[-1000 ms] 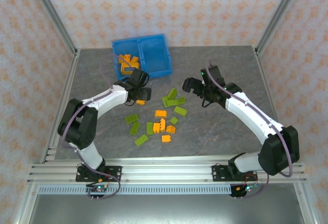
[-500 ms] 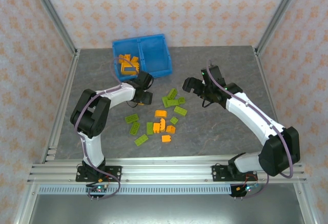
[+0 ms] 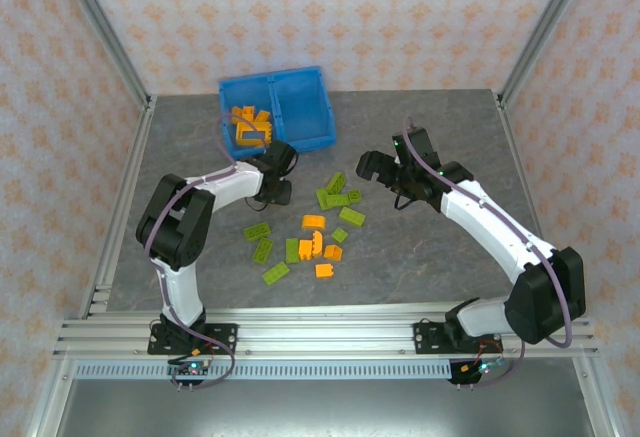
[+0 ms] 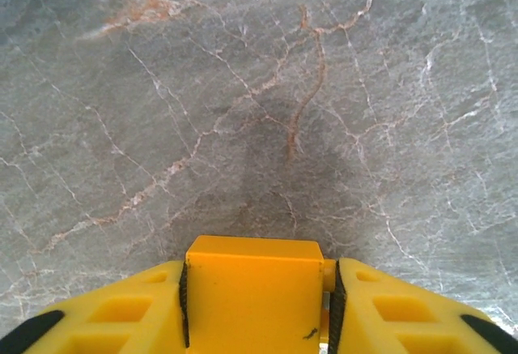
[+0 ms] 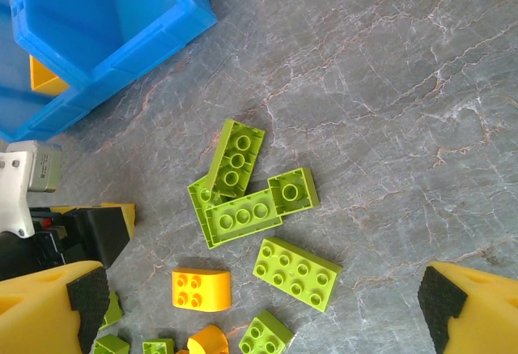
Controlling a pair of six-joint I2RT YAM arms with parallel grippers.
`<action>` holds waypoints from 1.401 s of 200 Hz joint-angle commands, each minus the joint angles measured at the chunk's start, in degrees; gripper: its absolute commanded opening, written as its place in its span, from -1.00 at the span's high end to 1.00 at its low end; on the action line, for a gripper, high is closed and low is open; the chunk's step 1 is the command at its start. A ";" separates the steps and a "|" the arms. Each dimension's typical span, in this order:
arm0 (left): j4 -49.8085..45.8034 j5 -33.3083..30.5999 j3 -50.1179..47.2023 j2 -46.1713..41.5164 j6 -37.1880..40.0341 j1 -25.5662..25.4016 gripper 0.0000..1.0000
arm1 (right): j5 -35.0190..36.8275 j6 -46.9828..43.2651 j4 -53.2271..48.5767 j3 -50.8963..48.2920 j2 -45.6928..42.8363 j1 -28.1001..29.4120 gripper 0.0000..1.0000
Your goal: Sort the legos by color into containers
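Inside narrower left tool (image 4: 256,283), orange lego (image 4: 252,301)

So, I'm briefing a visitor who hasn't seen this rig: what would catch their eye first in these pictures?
Probably the bright blue bin at the back of the table, its left compartment holding orange bricks. Next comes the scatter of lime green and orange legos in the middle. In the left wrist view, an orange brick sits clamped between the left fingers.
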 commanded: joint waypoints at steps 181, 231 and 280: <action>3.43 10.04 8.19 -8.85 -1.54 1.38 -0.44 | -0.64 -7.31 -3.20 3.13 -0.50 5.92 -0.98; 1.16 10.16 -2.06 -15.59 -0.75 -4.01 -0.59 | 7.21 -11.75 -9.58 10.23 10.75 15.22 -0.96; 3.02 6.91 -6.56 -11.56 -11.35 -12.18 -0.64 | 10.49 -9.82 -4.98 5.11 5.28 15.22 -0.99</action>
